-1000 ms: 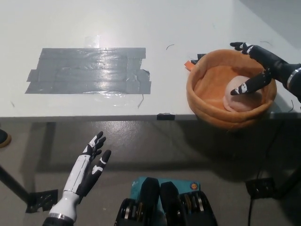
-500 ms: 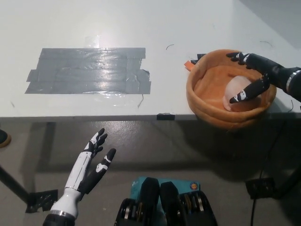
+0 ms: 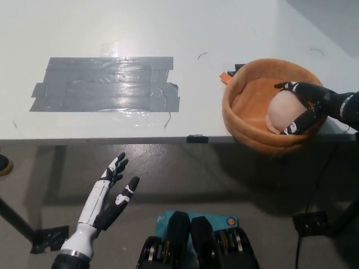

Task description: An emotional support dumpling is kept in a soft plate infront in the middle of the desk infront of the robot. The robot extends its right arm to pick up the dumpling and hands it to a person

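A pale pink dumpling point(image 3: 282, 110) lies inside the soft orange plate point(image 3: 247, 95) at the right of the white desk, near its front edge. My black right hand point(image 3: 305, 106) reaches into the plate from the right, and its fingers point(image 3: 293, 128) curl around the dumpling's right side, touching it. My white left hand point(image 3: 106, 197) rests open below the desk edge at the lower left.
A wide patch of grey tape point(image 3: 106, 84) covers the left half of the desk point(image 3: 224, 33). A small orange scrap point(image 3: 227, 74) lies at the plate's far left rim. Grey floor runs below the desk's front edge point(image 3: 112, 140).
My right hand has drawn lower and closed in around the dumpling, which lies much as before. The left hand has barely shifted.
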Robot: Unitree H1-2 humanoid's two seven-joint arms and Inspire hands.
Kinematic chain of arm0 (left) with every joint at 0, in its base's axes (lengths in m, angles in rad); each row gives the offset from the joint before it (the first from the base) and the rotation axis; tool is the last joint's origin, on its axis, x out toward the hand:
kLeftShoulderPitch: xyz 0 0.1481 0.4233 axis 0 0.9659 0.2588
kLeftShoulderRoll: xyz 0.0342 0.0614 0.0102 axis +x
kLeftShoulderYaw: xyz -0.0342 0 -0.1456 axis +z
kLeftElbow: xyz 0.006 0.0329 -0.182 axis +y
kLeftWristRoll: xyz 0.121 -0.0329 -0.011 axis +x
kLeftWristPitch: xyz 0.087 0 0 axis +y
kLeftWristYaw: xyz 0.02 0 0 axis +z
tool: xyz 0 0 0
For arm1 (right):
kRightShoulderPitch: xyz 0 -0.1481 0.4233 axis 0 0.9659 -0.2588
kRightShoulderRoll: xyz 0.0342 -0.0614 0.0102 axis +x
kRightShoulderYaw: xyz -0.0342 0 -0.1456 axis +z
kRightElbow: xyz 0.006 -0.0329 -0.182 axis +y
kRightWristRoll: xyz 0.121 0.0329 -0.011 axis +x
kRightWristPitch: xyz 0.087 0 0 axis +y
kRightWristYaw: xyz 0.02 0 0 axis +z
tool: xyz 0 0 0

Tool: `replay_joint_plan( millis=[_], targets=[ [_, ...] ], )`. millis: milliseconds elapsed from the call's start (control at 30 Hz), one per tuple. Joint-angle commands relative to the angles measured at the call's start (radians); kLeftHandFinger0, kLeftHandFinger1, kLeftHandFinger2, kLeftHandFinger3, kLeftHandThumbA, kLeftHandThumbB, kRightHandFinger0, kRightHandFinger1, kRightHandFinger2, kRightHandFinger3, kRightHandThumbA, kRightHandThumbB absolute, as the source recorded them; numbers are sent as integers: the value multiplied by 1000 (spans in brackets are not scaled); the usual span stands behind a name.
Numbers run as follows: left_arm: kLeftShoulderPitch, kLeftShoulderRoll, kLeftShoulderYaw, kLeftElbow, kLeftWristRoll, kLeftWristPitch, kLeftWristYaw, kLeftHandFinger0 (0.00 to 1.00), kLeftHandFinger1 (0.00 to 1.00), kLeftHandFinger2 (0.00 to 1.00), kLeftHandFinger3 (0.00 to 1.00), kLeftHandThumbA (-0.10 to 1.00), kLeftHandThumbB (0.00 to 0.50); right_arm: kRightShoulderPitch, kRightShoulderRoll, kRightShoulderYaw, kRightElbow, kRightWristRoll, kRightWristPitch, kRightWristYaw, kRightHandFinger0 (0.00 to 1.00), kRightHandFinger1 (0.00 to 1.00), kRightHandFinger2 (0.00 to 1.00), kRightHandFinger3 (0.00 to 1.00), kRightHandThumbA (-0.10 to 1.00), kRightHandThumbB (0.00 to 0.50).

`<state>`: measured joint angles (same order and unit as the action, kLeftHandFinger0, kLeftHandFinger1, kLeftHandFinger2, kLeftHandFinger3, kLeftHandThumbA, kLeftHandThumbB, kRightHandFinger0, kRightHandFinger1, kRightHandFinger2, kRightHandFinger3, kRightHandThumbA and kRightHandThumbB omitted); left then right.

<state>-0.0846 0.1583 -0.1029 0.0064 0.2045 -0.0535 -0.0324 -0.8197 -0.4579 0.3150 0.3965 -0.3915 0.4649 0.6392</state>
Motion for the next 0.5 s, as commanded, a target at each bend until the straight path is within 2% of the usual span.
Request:
replay_joint_plan(
  millis=[0,133,267,300,333,367,400,433,467],
  targets=[
    [-8,-2,-3,-22,4,-19,-3,1000,1000,1000,1000,831,24,-11,-14,19,10,-6,1,-1,1000,1000,1000,1000,1000,381],
    [-14,-5,-3,-9,0,-36,-1,1000,1000,1000,1000,826,24,-5,-13,17,25,-1,5,-2,1000,1000,1000,1000,1000,374],
    [2,-4,-6,-16,7,-33,-1,1000,1000,1000,1000,820,26,9,-5,20,25,-19,5,11,1000,1000,1000,1000,1000,394],
    [3,-4,-7,-21,12,-22,-1,1000,1000,1000,1000,828,32,6,-9,34,26,-9,5,12,1000,1000,1000,1000,979,354],
    [3,-5,-6,-21,13,-18,-1,1000,1000,1000,1000,828,33,7,-6,36,29,-7,-1,-2,1000,1000,1000,1000,856,329],
    [-3,-7,-7,-17,10,-22,-1,1000,1000,1000,1000,823,26,13,9,13,54,-16,-31,-81,563,660,792,998,514,202],
    [-4,-9,-9,-15,9,-25,-1,1000,1000,1000,1000,821,25,20,22,-11,75,-19,-58,-148,377,491,711,965,416,246],
    [-4,-9,-10,-15,9,-26,-1,1000,1000,1000,1000,819,25,21,21,-11,74,-18,-59,-149,295,455,677,929,344,249],
    [-3,-10,-8,-17,4,-25,-3,1000,1000,1000,1000,804,25,30,29,-18,80,-34,-90,-209,446,637,705,696,147,230]
  ],
)
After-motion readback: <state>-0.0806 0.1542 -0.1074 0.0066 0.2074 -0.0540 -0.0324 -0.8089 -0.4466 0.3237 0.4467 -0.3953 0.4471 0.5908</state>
